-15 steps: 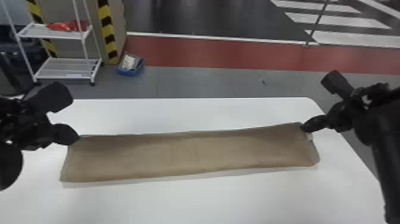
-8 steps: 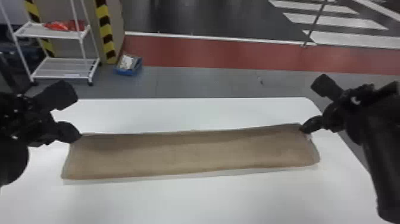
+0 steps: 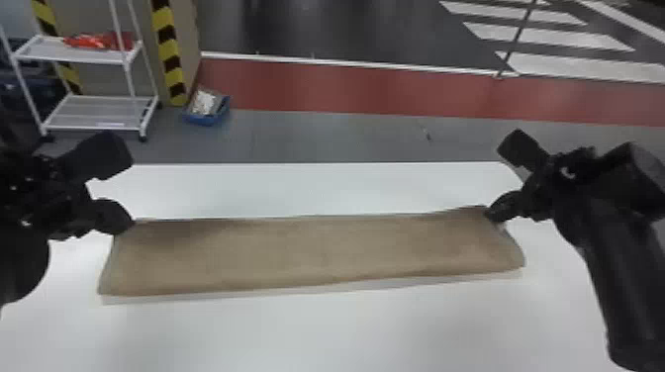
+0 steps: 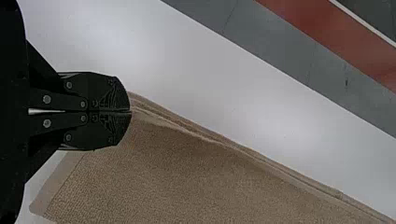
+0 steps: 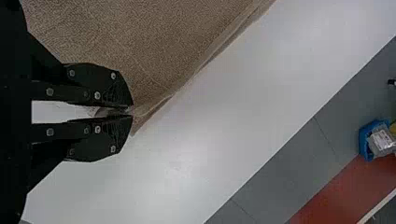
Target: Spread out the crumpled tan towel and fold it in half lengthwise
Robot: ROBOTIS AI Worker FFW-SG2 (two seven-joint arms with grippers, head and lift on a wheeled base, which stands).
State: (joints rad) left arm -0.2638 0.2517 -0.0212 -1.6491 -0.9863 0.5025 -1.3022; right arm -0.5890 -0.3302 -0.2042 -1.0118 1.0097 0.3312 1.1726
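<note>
The tan towel (image 3: 316,252) lies as a long, folded strip across the white table, its long sides running left to right. At its far left corner is my left gripper (image 3: 129,223); at the far right corner is my right gripper (image 3: 491,213). In the left wrist view, the left gripper (image 4: 130,111) is shut on the corner of the towel (image 4: 187,182), where layered edges run out from the fingertips. In the right wrist view, the right gripper (image 5: 130,112) pinches the other corner of the towel (image 5: 135,46), with a narrow gap farther back between its fingers.
The white table (image 3: 316,331) extends in front of and behind the towel. Beyond its far edge, on the floor, stand a white wire shelf (image 3: 94,109) at the left and a blue bin (image 3: 205,111) with items inside.
The towel's left end and my left gripper have stayed nearly in place. My right gripper has stayed at its corner while its arm has swung a little inward, to the left.
</note>
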